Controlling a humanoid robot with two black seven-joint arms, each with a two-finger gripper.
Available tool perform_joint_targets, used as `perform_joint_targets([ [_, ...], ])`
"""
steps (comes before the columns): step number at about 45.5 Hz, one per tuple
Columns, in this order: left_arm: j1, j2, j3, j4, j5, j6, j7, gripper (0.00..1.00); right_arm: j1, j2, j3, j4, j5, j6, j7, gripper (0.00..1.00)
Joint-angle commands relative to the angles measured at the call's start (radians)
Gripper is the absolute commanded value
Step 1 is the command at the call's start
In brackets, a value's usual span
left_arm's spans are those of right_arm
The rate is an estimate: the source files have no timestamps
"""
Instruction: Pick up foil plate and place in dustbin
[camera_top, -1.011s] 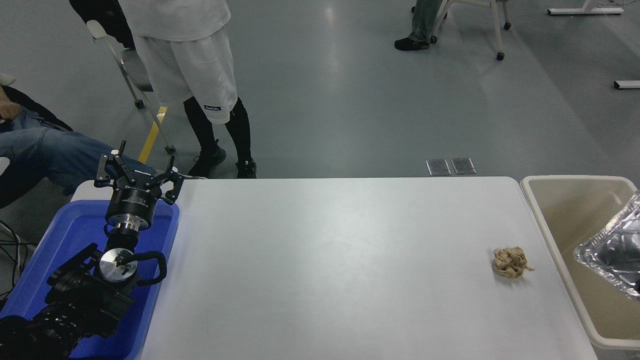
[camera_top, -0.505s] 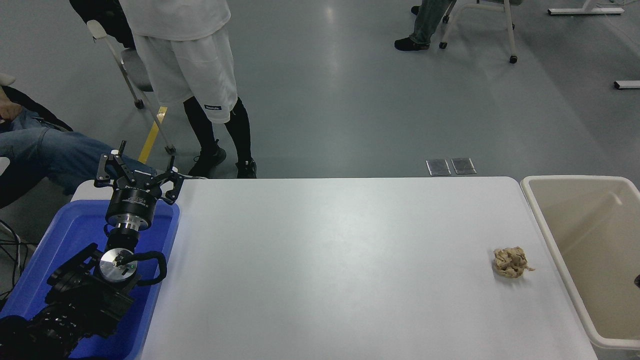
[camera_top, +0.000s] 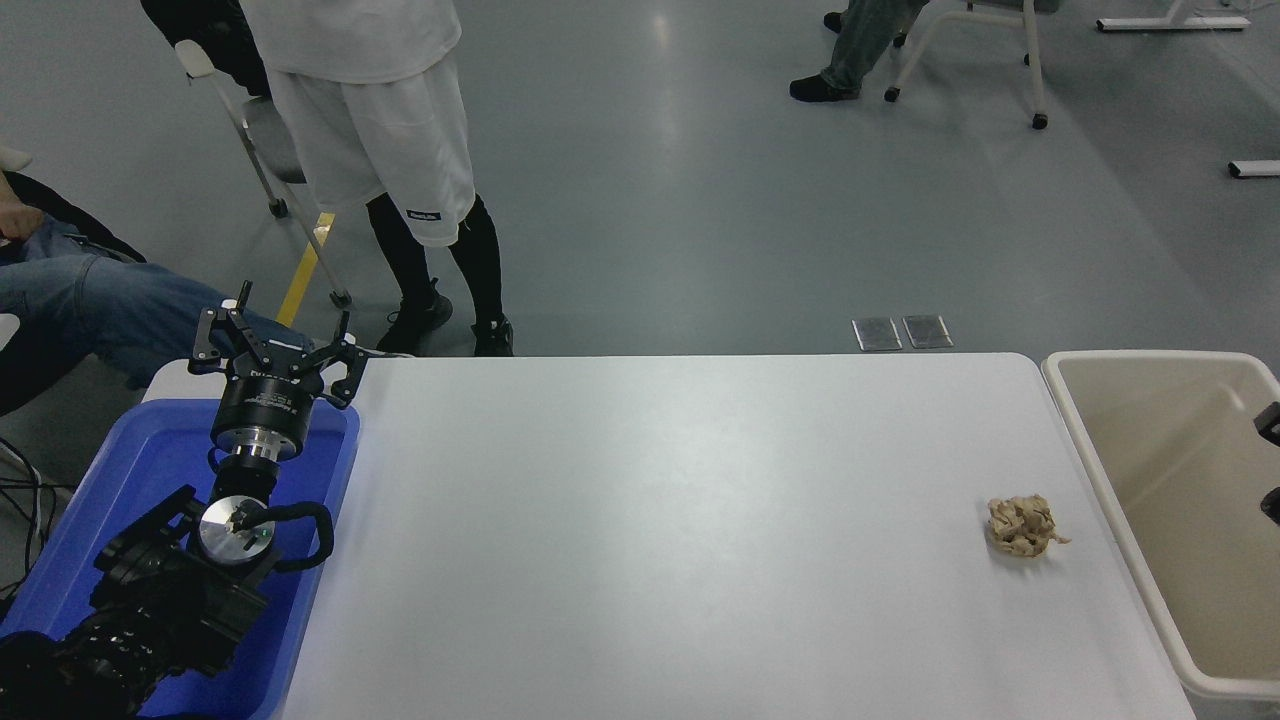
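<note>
The foil plate is out of view. The beige dustbin (camera_top: 1080, 440) stands against the table's right end, and the part of its inside that shows holds nothing. Only two black fingertips of my right gripper (camera_top: 1271, 462) poke in at the picture's right edge, over the dustbin. They stand apart, open, with bare bin wall showing between them. My left gripper (camera_top: 275, 345) is parked at the lower left over the far end of a blue tub, open and holding nothing.
A crumpled tan paper wad (camera_top: 1022, 526) lies on the white table (camera_top: 650, 520) near its right end. The blue tub (camera_top: 130, 480) sits at the table's left end. A person in white shorts (camera_top: 380, 150) stands beyond the far left corner, and another sits at the left.
One second ago the foil plate hung over the dustbin at the right edge; it is gone from view. The right gripper's tips have risen at that edge. The left arm has not moved.
</note>
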Motion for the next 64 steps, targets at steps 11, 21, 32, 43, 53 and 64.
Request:
perform_joint_targets([
  [11, 0.0, 0.0, 0.0, 0.002, 0.0, 0.0, 0.0, 0.99, 0.282, -0.12, -0.184, 0.316, -0.065, 0.17, -0.001, 0.99],
  [21, 0.0, 0.0, 0.0, 0.0, 0.0, 0.0, 0.0, 0.99, 0.512, -0.077, -0.436, 0.455, -0.058, 0.245, -0.001, 1.0],
  [32, 0.0, 0.0, 0.0, 0.0, 0.0, 0.0, 0.002, 0.99, 0.747, 0.026, -0.686, 0.618, -0.053, 0.346, -0.001, 1.0],
  [43, 0.0, 0.0, 0.0, 0.0, 0.0, 0.0, 0.0, 0.99, 0.942, 0.076, -0.752, 0.77, -0.032, 0.492, 0.004, 1.0],
  [53, 0.0, 0.0, 0.0, 0.0, 0.0, 0.0, 0.002, 0.99, 1.094, 0.164, -0.746, 0.775, -0.015, 0.903, 0.004, 1.0],
  [64, 0.0, 0.0, 0.0, 0.0, 0.0, 0.001, 0.0, 0.99, 1.105, 0.182, -0.649, 0.775, 0.077, 0.931, 0.008, 1.0],
])
